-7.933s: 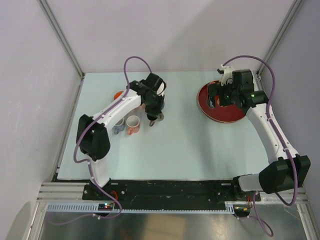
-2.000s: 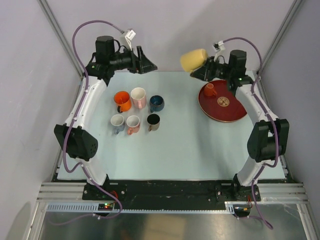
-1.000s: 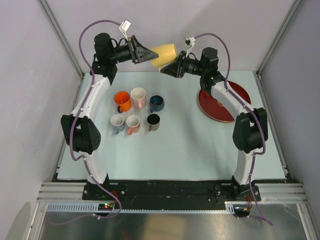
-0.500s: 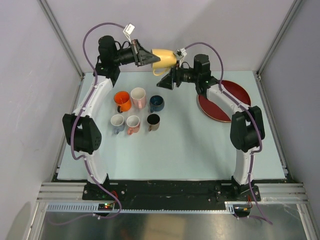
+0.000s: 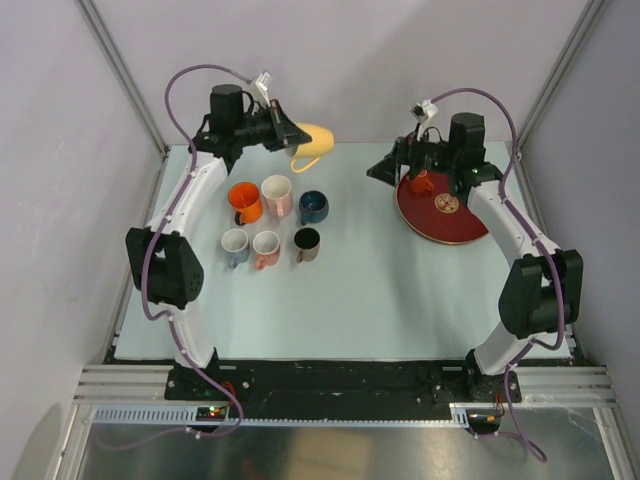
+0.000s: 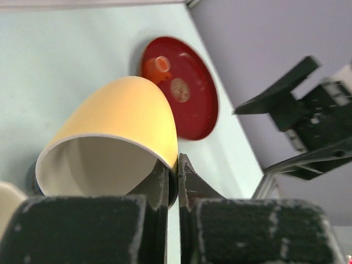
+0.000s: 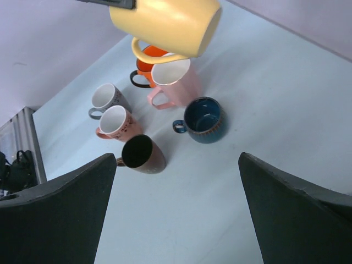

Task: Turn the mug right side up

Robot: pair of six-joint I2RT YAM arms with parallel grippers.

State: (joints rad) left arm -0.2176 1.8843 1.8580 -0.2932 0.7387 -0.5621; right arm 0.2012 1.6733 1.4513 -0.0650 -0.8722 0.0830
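Observation:
My left gripper (image 5: 298, 137) is shut on the rim of a yellow mug (image 5: 311, 143) and holds it high above the back of the table, lying sideways with its handle hanging down. In the left wrist view the fingers pinch the mug's (image 6: 118, 132) wall at its white rim, my left gripper (image 6: 178, 170) closed on it. The mug also shows in the right wrist view (image 7: 165, 23) at the top. My right gripper (image 5: 383, 170) is open and empty, held above the left edge of the red plate (image 5: 455, 225); its wide-apart fingers (image 7: 60, 209) frame the table.
Several upright mugs stand in two rows at the back left: orange (image 5: 243, 201), pink (image 5: 277, 194), dark blue (image 5: 313, 206), grey (image 5: 235, 245), salmon (image 5: 266, 247), brown (image 5: 307, 243). A small orange cup (image 5: 420, 182) sits on the red plate.
The right gripper let go of the yellow mug and drew back right over the red plate. The left gripper now holds the mug alone and has shifted slightly left.

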